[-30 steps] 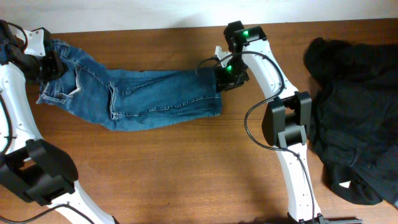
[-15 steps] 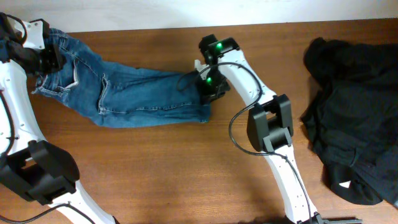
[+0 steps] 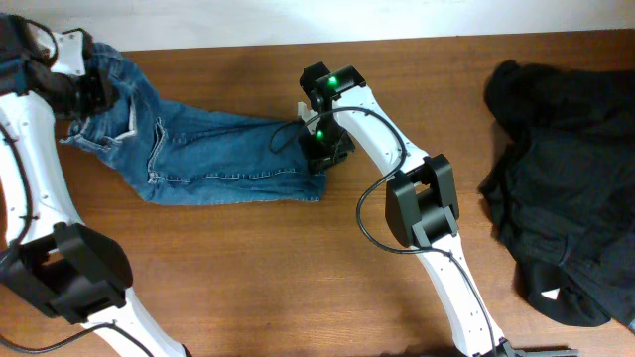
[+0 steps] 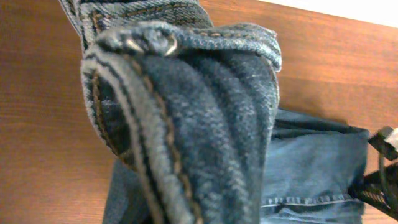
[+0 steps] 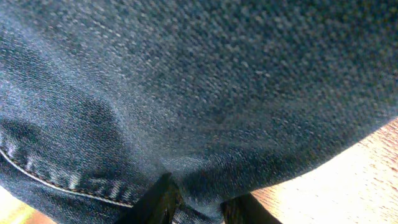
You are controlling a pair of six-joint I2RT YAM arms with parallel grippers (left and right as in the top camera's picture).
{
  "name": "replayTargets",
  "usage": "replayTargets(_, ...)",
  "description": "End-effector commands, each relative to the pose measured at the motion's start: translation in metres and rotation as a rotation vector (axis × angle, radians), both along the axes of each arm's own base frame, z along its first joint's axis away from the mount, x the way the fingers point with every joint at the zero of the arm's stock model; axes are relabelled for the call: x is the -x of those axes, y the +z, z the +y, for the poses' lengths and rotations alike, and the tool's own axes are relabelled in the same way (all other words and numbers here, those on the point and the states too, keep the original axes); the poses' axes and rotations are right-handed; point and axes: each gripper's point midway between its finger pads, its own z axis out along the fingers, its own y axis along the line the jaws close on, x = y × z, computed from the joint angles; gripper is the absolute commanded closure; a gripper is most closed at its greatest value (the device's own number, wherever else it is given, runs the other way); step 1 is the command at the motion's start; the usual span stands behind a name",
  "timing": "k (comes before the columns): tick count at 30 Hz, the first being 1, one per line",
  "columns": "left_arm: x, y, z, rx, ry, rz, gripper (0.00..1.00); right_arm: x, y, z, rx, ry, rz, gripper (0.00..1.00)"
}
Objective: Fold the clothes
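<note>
Where the wooden surface (image 3: 248, 278) meets its far edge, a pair of blue jeans (image 3: 218, 159) lies stretched across the left half. The waist is at the surface's far left corner and the leg ends are near the middle. The cloth is rumpled, with pale seams running along the legs and a stitched hem (image 3: 298, 188) at the end nearest the middle of the surface.

The left arm (image 3: 30, 129) reaches to that far left corner. Its jaws are clenched on the waistband (image 4: 180, 43), which bunches up thick and folded right in front of the left wrist camera, lifted off the surface. The right arm (image 3: 377, 129) bends in over the middle of the surface, and its jaws grasp the leg ends of the jeans. In the right wrist view, denim fills nearly everything, with two dark fingertips (image 5: 158, 202) pinching the cloth at the bottom.

A heap of black clothes (image 3: 566, 169) sits crumpled at the right end of the surface, well apart from the jeans and touched by neither arm.
</note>
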Motion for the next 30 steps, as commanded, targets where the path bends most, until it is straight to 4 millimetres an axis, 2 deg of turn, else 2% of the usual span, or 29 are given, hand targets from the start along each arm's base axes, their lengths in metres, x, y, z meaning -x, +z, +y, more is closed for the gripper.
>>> replayTargets(1,0.001,0.05,-0.037,0.051,-0.062,-0.11,1.0,0.011,-0.008,0.012,-0.016,0.011,0.041,0.7)
replayTargets(6,0.0,0.051,-0.058,0.059,-0.098,-0.107,1.0,0.011,-0.008,0.012,-0.016,0.011,0.04,0.7)
replayTargets(15,-0.001,0.051,-0.128,0.094,-0.202,-0.087,1.0,0.011,-0.008,0.012,-0.016,0.011,0.04,0.7)
replayTargets(22,0.008,0.047,-0.164,0.106,-0.264,-0.05,1.0,0.011,-0.008,0.012,-0.015,0.012,0.041,0.69)
replayTargets(23,0.008,0.047,-0.166,0.101,-0.268,-0.049,1.0,0.012,-0.008,0.012,-0.015,0.012,0.042,0.69)
replayTargets(25,0.008,0.046,-0.167,0.09,-0.267,-0.046,1.0,0.012,-0.008,0.01,-0.013,0.009,0.046,0.61)
replayTargets(27,0.009,0.045,-0.168,0.086,-0.268,-0.042,1.0,0.009,-0.007,0.005,-0.006,0.001,0.041,0.6)
replayTargets(29,0.009,0.045,-0.168,0.086,-0.268,-0.042,1.0,0.005,-0.001,-0.001,-0.007,-0.015,0.04,0.6)
replayTargets(30,0.009,0.045,-0.168,0.086,-0.268,-0.042,1.0,0.0,0.009,-0.008,-0.01,-0.027,0.028,0.59)
